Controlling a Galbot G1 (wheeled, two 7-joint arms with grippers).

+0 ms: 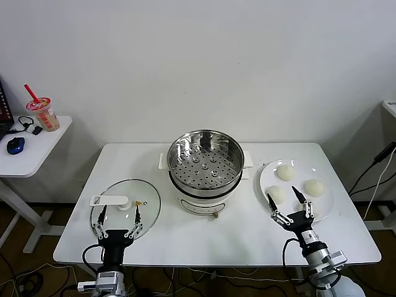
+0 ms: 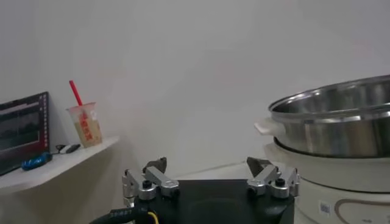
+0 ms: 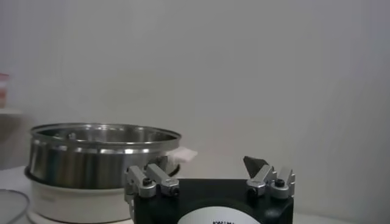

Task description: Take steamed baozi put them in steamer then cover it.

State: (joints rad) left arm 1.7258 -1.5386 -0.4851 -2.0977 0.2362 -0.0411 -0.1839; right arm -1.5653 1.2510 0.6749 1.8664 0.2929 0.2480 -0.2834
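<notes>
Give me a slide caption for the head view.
Empty steamer at table centre, three baozi on plate, both open hands low.

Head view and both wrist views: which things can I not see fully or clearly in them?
- Fourth baozi: the head view shows three on the plate; the right pincer covers the plate's near part.
- Steamer: both wrist views show only its outer wall and part of the inner wall, so the floor is hidden; the left wrist view cuts it at the frame edge.
- Glass lid: the left pincer covers its near part.
</notes>
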